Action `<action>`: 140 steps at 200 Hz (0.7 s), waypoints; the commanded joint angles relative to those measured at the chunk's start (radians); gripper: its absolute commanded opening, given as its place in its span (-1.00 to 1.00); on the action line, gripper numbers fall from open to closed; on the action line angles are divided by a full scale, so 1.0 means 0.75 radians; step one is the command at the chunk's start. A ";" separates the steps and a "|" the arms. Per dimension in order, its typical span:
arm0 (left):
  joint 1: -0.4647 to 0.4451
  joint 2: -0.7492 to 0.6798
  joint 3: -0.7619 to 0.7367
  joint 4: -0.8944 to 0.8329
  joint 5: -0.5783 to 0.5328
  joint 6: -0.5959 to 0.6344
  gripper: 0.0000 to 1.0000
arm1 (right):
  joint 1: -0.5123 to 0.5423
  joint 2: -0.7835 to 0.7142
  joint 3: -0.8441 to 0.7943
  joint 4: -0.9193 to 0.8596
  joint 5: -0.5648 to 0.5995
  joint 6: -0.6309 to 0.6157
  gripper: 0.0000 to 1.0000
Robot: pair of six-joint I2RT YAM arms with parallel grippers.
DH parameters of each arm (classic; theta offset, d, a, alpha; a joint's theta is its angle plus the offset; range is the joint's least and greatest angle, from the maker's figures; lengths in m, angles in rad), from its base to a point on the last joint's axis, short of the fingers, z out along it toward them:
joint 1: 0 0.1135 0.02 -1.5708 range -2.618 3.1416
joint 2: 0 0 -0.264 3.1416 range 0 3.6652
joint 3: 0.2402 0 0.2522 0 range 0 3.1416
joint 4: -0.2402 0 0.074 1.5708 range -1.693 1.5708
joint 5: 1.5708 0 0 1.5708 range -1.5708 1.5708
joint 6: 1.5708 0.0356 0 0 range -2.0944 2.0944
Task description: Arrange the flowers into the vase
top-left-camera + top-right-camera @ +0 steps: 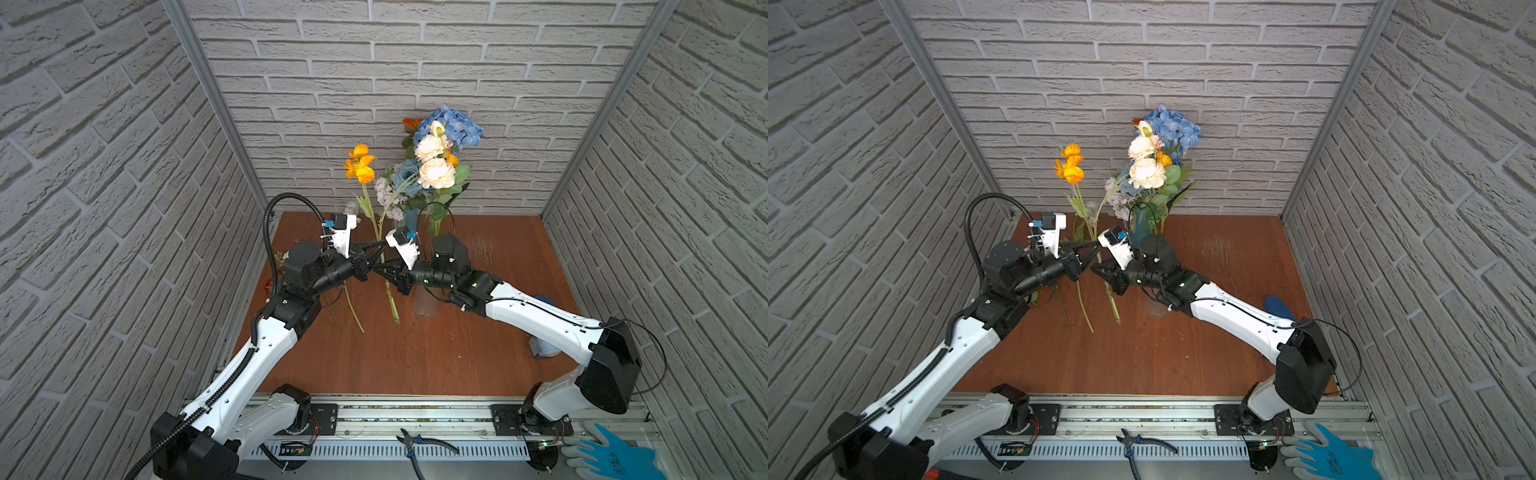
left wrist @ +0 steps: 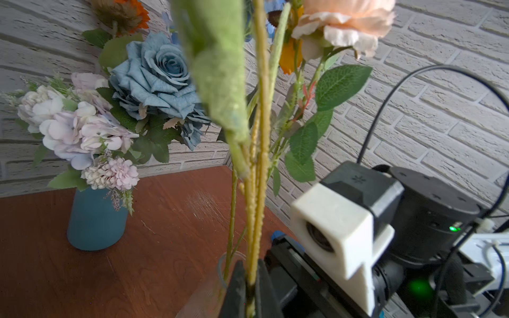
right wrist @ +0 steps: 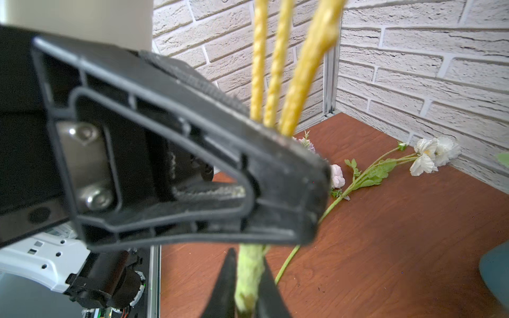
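Observation:
The orange-yellow poppies (image 1: 360, 164) (image 1: 1070, 168) stand upright in mid-air on a long green stem (image 1: 392, 307). My left gripper (image 1: 380, 246) (image 2: 250, 275) is shut on the thin yellow-green stems. Just below it, my right gripper (image 1: 382, 272) (image 3: 249, 264) has its jaws against both sides of the thick fuzzy stem. A blue vase (image 2: 96, 220) holds a blue rose (image 2: 157, 74) and lilac blooms (image 2: 80, 129). A clear glass vase (image 1: 426, 305) sits under the right arm, below peach blooms (image 1: 436, 172) and the blue hydrangea (image 1: 453, 124).
A white flower (image 3: 429, 157) lies on the brown table (image 1: 415, 357) near the back left corner, its stem (image 1: 355, 316) running forward. Small loose blooms (image 1: 282, 255) lie by the left wall. Pliers (image 1: 419, 440) and a blue glove (image 1: 615, 457) rest on the front rail.

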 commanded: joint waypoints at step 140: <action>-0.003 -0.083 0.020 -0.052 -0.137 0.048 -1.00 | -0.200 -0.464 -0.308 -0.128 0.615 -0.323 0.59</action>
